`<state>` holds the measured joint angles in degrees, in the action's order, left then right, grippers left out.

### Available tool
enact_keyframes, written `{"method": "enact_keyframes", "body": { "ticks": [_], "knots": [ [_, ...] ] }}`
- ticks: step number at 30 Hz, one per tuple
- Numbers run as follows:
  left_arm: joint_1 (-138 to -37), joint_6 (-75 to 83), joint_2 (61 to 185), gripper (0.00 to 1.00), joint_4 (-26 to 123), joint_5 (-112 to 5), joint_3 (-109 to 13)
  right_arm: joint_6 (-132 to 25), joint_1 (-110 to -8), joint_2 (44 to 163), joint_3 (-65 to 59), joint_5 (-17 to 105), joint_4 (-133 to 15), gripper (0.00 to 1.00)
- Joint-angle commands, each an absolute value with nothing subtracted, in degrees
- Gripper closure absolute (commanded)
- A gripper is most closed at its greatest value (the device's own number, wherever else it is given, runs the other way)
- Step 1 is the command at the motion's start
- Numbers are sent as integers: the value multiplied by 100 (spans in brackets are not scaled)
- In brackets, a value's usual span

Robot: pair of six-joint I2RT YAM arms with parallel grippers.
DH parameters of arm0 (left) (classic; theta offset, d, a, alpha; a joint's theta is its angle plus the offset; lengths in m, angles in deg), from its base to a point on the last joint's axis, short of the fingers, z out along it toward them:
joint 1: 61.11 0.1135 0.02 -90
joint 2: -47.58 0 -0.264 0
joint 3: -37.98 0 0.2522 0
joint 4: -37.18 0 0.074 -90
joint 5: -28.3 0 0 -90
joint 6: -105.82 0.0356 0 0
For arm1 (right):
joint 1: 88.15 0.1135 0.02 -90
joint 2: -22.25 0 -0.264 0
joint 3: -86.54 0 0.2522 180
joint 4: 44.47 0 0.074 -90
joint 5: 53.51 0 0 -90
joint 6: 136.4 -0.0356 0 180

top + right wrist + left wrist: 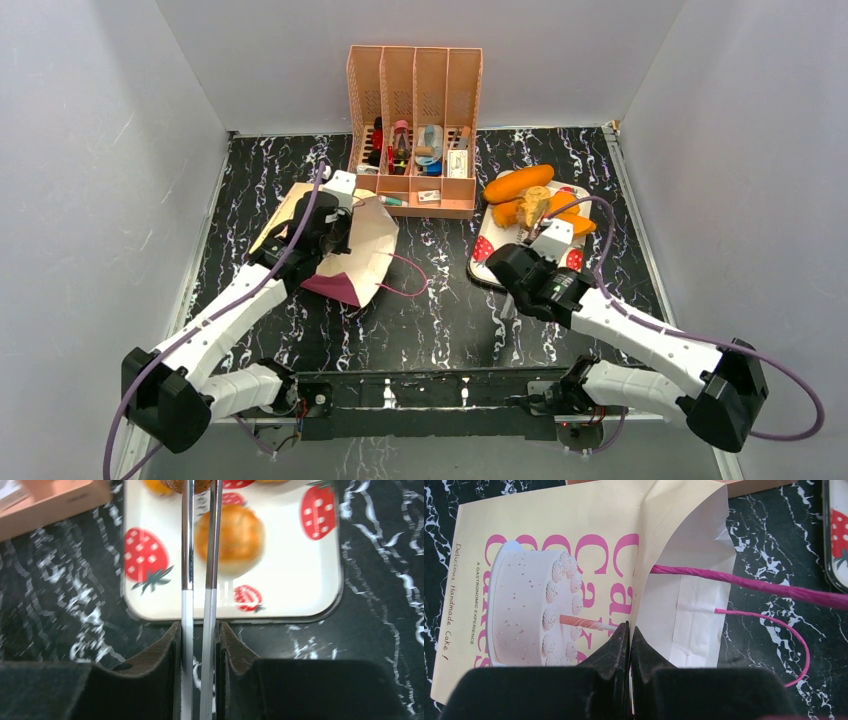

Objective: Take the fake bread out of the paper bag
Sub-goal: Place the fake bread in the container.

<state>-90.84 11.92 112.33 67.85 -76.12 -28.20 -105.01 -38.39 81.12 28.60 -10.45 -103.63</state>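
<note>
The bread (518, 183) is out on the tray (300, 580). A long orange loaf lies at the tray's far end, more pieces sit in the middle, and a round bun (229, 537) is nearer the front. One knobbly piece (535, 205) hangs just over the tray, pinched in the tips of the tongs (187, 555). The right gripper (199, 628) is squeezed shut on the tongs' two metal arms.

Left of the tray lies the bag (549, 525), on its side with its mouth facing the tray. The left gripper (629, 630) is shut tight, and it looks like it pinches the bag's top lip. I cannot see if any bread is inside.

What could go wrong: the tongs are thin and the bread is shiny, so the knobbly piece could slip out and bounce off the tray. If it lands on the bun, the bun might roll over the tray's edge. The pink cord (774, 587) trails toward the tray and could catch on something.
</note>
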Motion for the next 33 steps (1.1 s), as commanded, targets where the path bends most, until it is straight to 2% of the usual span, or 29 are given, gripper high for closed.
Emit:
{"method": "enact_keyframes", "body": {
  "ticks": [1, 6, 10, 13, 16, 19, 33],
  "knots": [
    [-9058, 1125, 10929, 100, 6694, -7297, -2690, -9836, -4648, 8040, 3030, -1092, -9625, 100],
    [-9063, 1117, 10786, 100, 6670, -7234, -2619, -9362, -5271, 8286, 3048, -772, -9170, 97],
    [-9062, 1103, 10771, 100, 6672, -7210, -2622, -9146, -5554, 8450, 3044, -513, -8880, 82],
    [-9054, 1098, 10787, 100, 6671, -7196, -2632, -9086, -5659, 8585, 3046, -399, -8786, 80],
    [-9055, 1092, 10796, 100, 6668, -7181, -2627, -9063, -5748, 8664, 3097, -292, -8660, 72],
    [-9058, 1089, 10796, 100, 6677, -7181, -2631, -9037, -5820, 8743, 3130, -207, -8569, 69],
    [-9056, 1068, 10822, 100, 6684, -7152, -2630, -9074, -5923, 8670, 3305, 25, -8487, 68]
  ]
}}
